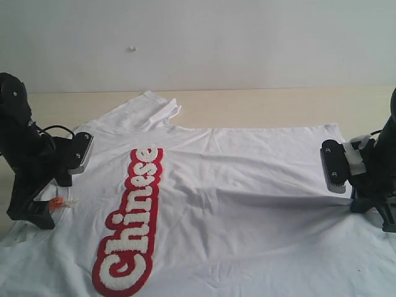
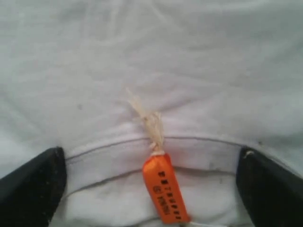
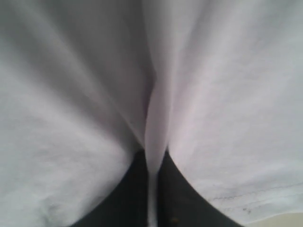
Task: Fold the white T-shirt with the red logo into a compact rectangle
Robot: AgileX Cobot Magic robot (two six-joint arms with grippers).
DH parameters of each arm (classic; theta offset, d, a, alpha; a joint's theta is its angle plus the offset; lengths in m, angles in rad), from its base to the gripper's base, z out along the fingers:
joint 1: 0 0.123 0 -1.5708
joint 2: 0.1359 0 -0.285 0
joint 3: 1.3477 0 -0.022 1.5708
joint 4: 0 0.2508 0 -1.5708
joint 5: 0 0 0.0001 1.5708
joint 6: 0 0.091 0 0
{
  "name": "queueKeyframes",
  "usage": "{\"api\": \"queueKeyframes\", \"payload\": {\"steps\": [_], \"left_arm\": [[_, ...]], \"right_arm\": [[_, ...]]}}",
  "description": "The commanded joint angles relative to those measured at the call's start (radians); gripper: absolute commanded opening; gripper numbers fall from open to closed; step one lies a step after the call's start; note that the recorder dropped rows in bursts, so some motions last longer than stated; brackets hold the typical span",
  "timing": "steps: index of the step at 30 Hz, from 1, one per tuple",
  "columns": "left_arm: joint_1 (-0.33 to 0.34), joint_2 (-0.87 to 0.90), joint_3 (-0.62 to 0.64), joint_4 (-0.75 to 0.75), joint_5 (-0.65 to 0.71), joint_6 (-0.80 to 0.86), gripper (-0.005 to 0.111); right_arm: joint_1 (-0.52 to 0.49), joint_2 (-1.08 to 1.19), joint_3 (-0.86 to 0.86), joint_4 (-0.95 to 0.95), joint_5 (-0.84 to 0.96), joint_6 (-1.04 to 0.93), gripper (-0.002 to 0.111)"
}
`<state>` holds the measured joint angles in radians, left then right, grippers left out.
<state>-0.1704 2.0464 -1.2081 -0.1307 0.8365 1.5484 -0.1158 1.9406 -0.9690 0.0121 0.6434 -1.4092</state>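
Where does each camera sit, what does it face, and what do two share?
Exterior: off the arms, facing the white T-shirt and red logo; both arms show.
Left wrist: over collar and orange tag; open left gripper frames them.
Right wrist: close-up; right gripper shut on a shirt fold.
Exterior and left wrist share the tag.

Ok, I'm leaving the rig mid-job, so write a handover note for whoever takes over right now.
Left gripper: open, fingers either side of the collar by the orange neck tag, gripping nothing.
Right gripper: shut on a pinch of the white T-shirt near its hem.
It lies spread out, the red logo facing up.
Done: no fold yet. Left: close the left grip, then every fold into the rectangle.
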Motion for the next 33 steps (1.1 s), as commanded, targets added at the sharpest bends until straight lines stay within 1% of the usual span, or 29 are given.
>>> {"api": "queueKeyframes", "payload": {"steps": [1, 2, 3, 6, 8, 9, 10, 12, 15, 21, 26, 33], "left_arm": [[0.002, 0.064, 0.010, -0.010, 0.012, -0.059, 0.039], [0.002, 0.071, 0.010, -0.010, 0.008, -0.068, 0.009], [0.002, 0.071, 0.010, -0.010, 0.007, -0.068, 0.001], [0.002, 0.069, 0.010, -0.007, 0.014, -0.073, 0.002], [0.002, 0.040, 0.010, 0.078, 0.033, -0.095, 0.002], [0.002, -0.001, 0.010, 0.147, 0.047, -0.126, 0.002], [0.008, -0.055, 0.010, 0.180, 0.047, -0.132, 0.002], [0.033, -0.143, 0.010, 0.160, 0.040, -0.132, 0.002], [0.053, -0.214, 0.010, 0.157, 0.079, -0.138, 0.002], [0.053, -0.370, 0.010, 0.176, 0.108, -0.138, 0.001], [0.053, -0.486, 0.010, 0.213, 0.122, -0.138, 0.001], [0.053, -0.587, 0.006, 0.193, 0.165, -0.140, 0.001]], "right_arm": [[-0.001, 0.082, 0.031, -0.012, -0.090, 0.027, 0.000], [-0.001, 0.082, 0.031, -0.012, -0.090, 0.027, 0.000], [-0.001, 0.082, 0.031, -0.012, -0.090, 0.027, 0.000], [-0.001, 0.082, 0.031, -0.012, -0.079, 0.027, 0.000], [-0.001, 0.053, 0.031, -0.012, -0.069, 0.027, 0.000], [-0.001, 0.013, 0.028, -0.012, -0.069, 0.025, 0.000], [-0.001, -0.027, 0.010, -0.012, -0.054, 0.025, 0.000], [-0.001, -0.097, -0.029, -0.012, -0.005, 0.027, 0.000], [-0.001, -0.154, -0.073, -0.012, 0.035, 0.035, 0.000], [-0.001, -0.243, -0.132, -0.012, 0.138, 0.053, 0.000], [-0.001, -0.320, -0.146, -0.012, 0.171, 0.053, 0.000], [-0.001, -0.443, -0.146, -0.012, 0.212, 0.079, 0.000]]}}
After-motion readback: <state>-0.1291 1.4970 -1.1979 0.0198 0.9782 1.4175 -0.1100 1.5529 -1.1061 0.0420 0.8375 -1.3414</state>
